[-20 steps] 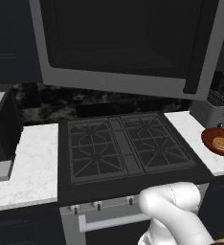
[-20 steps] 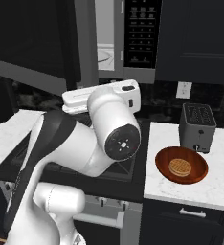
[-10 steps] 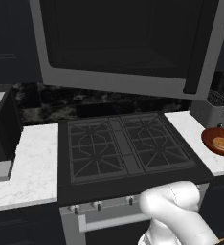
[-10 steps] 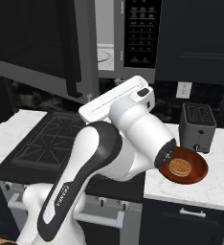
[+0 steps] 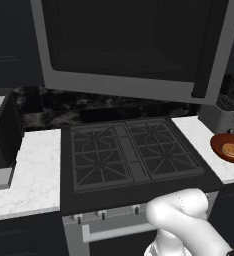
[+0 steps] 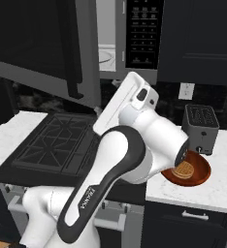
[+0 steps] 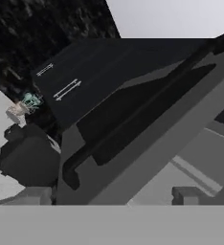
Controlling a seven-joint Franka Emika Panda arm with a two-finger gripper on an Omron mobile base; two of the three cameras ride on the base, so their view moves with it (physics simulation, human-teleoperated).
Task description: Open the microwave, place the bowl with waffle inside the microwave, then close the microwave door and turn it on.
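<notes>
Arm swung toward bowl (image 6: 189, 170) beside toaster (image 6: 201, 129); end effector state unclear. Bowl looks rigid, light; grip rim.

The arm (image 6: 120, 160) is glossy white with rounded links, dark charcoal joint bands, and small white lettering on one band.

The view is rolled strongly, so the room looks tilted. The microwave door (image 7: 147, 139) crosses the picture as a wide grey panel with a dark window. Its black bar handle (image 7: 142, 112) runs diagonally from the upper right down to the lower left. Above the door there are dark cabinet fronts (image 7: 80, 81) with thin light handles. A speckled black backsplash (image 7: 47, 28) fills the upper left. At the left, a dark boxy object (image 7: 25, 160) stands on a pale surface.
</notes>
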